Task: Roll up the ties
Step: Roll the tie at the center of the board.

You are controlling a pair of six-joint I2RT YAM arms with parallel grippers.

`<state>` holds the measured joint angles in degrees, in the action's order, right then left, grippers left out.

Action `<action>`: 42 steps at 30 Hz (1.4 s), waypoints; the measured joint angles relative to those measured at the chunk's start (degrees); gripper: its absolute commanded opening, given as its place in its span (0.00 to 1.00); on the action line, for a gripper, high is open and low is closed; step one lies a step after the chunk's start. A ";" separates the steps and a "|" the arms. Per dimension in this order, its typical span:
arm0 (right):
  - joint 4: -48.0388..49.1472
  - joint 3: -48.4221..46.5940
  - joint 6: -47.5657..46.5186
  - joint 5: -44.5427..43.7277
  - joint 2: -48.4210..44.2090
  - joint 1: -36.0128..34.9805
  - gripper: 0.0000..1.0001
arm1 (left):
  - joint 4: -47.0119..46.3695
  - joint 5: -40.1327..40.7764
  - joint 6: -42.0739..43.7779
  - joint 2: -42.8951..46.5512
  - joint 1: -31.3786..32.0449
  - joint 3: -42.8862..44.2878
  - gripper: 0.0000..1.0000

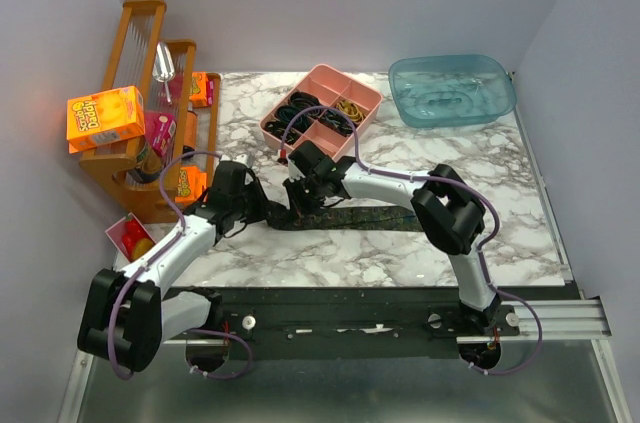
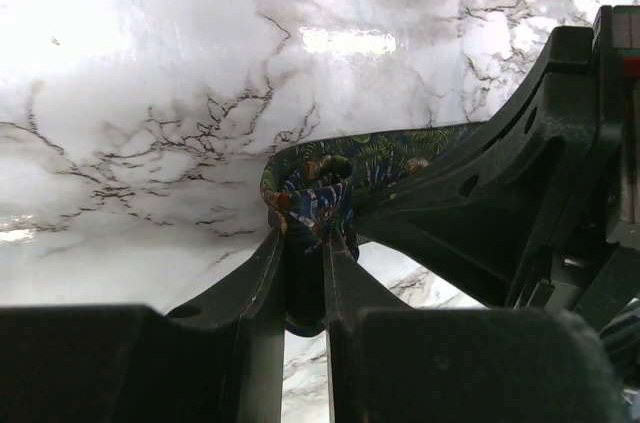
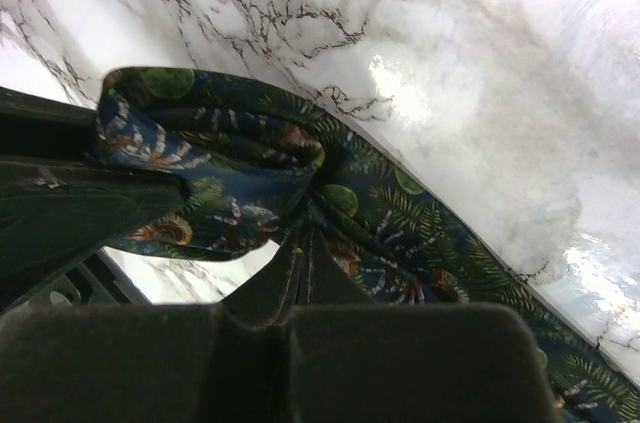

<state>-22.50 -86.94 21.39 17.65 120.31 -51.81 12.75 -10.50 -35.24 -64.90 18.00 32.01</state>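
Note:
One dark tie (image 1: 370,217) with a fine green leaf and shell pattern lies flat across the middle of the marble table. Its left end is curled into a small roll (image 1: 290,211). My left gripper (image 1: 268,211) is shut on that rolled end; in the left wrist view (image 2: 305,228) the fabric sits pinched between the two fingers. My right gripper (image 1: 303,193) is shut on the tie just right of the roll; in the right wrist view (image 3: 305,238) its closed fingertips pinch the fabric (image 3: 400,233). The two grippers almost touch.
A pink divided tray (image 1: 322,108) with black and yellow band loops stands behind the grippers. A blue-green plastic tub (image 1: 452,90) is at the back right. A wooden rack (image 1: 160,113) with orange boxes stands at the left, a small red-and-white box (image 1: 130,235) before it.

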 measured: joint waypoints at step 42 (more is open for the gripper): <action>4.35 -0.68 5.38 5.75 3.93 0.24 0.01 | 17.44 25.73 2.14 -11.87 17.68 15.78 0.00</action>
<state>-18.15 -87.61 26.76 23.40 124.25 -51.57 30.20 15.22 -33.10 -76.77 35.68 47.79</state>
